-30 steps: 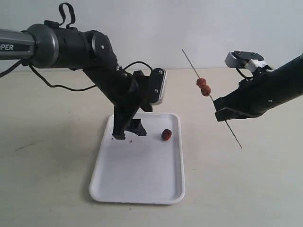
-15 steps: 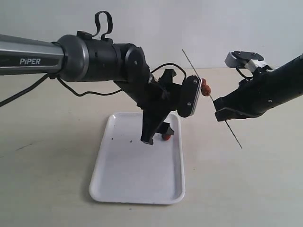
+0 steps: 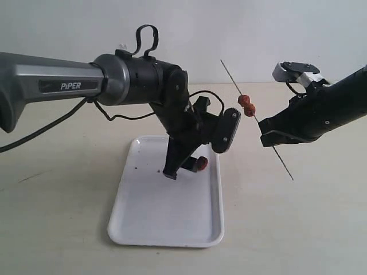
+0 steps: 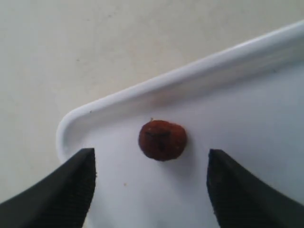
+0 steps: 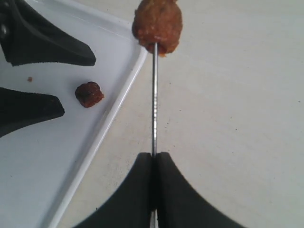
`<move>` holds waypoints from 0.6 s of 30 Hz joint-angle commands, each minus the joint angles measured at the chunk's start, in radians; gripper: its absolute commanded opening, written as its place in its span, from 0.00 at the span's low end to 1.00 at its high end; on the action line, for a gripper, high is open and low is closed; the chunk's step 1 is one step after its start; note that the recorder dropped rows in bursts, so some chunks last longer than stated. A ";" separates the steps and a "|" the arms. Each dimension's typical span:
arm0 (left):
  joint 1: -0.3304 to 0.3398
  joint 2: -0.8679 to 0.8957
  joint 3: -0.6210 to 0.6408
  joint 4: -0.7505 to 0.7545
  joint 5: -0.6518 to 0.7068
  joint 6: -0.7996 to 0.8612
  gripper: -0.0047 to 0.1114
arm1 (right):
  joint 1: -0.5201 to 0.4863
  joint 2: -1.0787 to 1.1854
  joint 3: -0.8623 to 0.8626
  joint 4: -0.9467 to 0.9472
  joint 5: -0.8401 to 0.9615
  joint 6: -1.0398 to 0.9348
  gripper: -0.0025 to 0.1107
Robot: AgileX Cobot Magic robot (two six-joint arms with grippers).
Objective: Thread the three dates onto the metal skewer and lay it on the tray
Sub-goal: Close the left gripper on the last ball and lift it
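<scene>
Tray (image 3: pixel 166 223) holds just one loose date (image 4: pixel 162 140), with the left tool (image 4: pixel 150 156) spread wide open right by it; right tool (image 5: pixel 155 159) pinches the skewer (image 5: pixel 154 99) carrying two dates (image 3: pixel 247 106).

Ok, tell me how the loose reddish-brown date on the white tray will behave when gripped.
Roundish and lying loose on the smooth white tray, the wrinkled reddish-brown date would probably roll if one finger touches first. Its wrinkled skin suggests it is soft, so a hard squeeze may dent it. It looks light; the open left gripper is just short of it.
</scene>
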 commanded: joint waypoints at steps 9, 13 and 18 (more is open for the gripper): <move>-0.028 0.033 -0.004 0.003 -0.028 0.051 0.57 | -0.005 0.000 0.003 -0.001 0.002 -0.002 0.02; -0.036 0.040 -0.004 0.003 -0.030 0.049 0.55 | -0.005 0.000 0.003 -0.001 0.002 -0.002 0.02; -0.036 0.040 -0.004 0.003 -0.026 0.043 0.55 | -0.005 0.000 0.003 -0.001 0.009 0.000 0.02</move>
